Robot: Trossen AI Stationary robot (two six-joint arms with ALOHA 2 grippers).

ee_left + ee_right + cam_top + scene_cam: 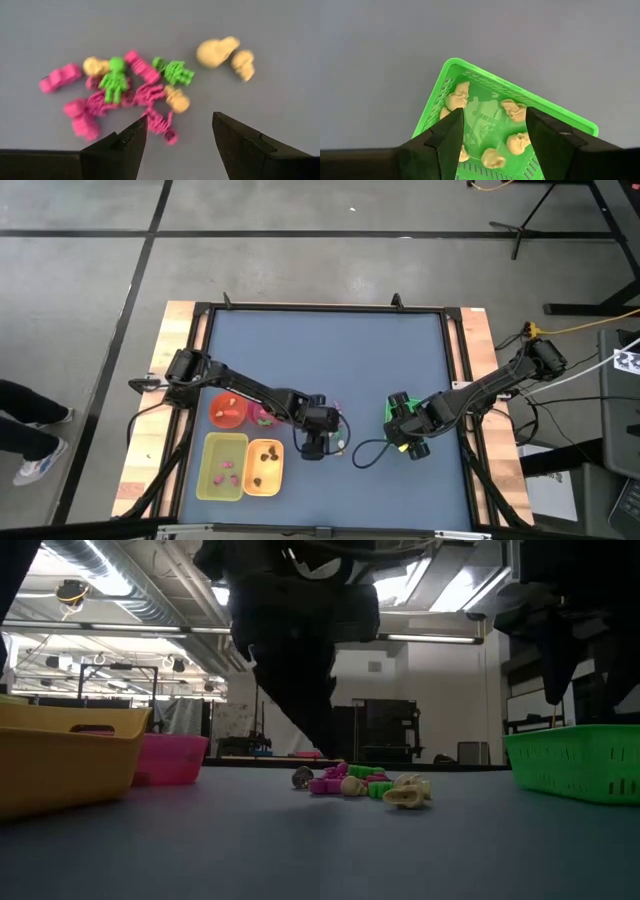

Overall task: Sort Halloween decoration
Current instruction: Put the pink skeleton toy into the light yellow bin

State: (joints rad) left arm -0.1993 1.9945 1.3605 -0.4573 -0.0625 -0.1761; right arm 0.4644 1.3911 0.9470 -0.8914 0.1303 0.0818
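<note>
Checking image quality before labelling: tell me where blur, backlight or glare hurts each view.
Low view: bright ceiling lights behind leave the arms as black silhouettes; the trinkets stay readable. Left wrist view: the trinkets and the open left gripper are soft, edges smeared. Right wrist view: the green tray and cream skulls are fairly sharp under the open right gripper. High view: even light, no glare.

Left claw [177, 135] and right claw [495, 132] agape.
</note>
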